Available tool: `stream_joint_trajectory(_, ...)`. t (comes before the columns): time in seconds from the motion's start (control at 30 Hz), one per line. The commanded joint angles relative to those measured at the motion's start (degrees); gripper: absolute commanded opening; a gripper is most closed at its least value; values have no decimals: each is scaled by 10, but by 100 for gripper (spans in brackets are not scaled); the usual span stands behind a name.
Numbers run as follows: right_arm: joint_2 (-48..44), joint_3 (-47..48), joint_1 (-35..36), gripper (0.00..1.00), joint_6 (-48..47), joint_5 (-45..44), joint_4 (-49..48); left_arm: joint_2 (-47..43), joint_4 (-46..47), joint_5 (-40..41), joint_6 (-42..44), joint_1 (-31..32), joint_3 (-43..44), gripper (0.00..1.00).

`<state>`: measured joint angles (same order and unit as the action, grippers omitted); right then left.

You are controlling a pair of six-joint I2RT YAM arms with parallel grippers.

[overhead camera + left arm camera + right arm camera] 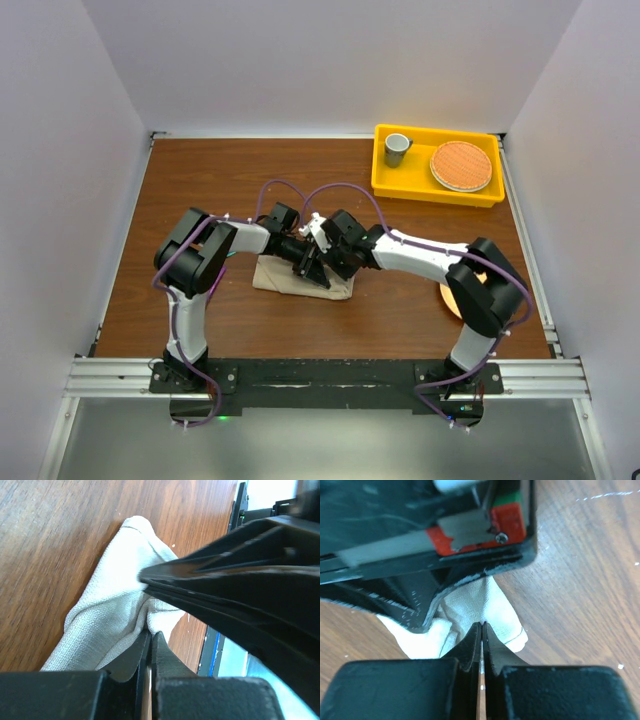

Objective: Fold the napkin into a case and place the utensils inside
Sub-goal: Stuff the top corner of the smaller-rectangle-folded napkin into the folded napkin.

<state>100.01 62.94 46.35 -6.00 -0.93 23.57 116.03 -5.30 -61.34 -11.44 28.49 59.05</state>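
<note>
**Napkin mid-fold, both arms meeting over it; utensils partly hidden by the left arm**

The napkin lies near the middle of the counter, partly under the two wrists. From above it reads as a rumpled, roughly rectangular pad rather than a narrow pocket. The folding is therefore judged to be under way and not finished. Purple and teal utensils show partly from under the left arm, outside the napkin, so the loading step is judged not yet begun.

The left fingers are pressed together, with a raised ridge of cloth running into their tips. They appear to pinch the napkin. The right fingers are also pressed together with no gap. Cloth lies just past their tips, but whether any is caught between them cannot be told.

Only the overhead view shows the wider setting:
- a yellow tray at the far right, holding a cup and a round woven mat
- a peach plate, mostly hidden under the right arm

Only the wrist views show that the cloth is bunched and lifted into a ridge, and that the two sets of fingers are nearly touching.
</note>
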Motion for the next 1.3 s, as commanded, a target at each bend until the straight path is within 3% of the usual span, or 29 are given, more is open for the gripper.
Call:
stream_joint_trajectory(0.0, -49, 32, 4, 0, 6, 7, 26, 19, -1, 67, 13, -8, 3, 0)
stream_joint_trajectory(0.2, -67, 10, 3, 0, -9, 8, 28, 8, 6, 71, 6, -10, 0, 0)
stream_joint_trajectory(0.53, -38, -7, 4, 0, -7, 21, -6, -58, 96, 62, -92, -8, 1, 0)
stream_joint_trajectory(0.9, -36, 5, 4, 0, 5, 18, -7, -38, 93, 83, -83, -2, 21, 0)
stream_joint_trajectory(1.07, -34, 24, 4, 0, 13, 25, 12, 1, 18, 125, -58, 1, 45, 0)
stream_joint_trajectory(1.27, -40, 35, 4, 0, 22, 25, 23, 18, 9, 136, -67, -5, 27, 0)
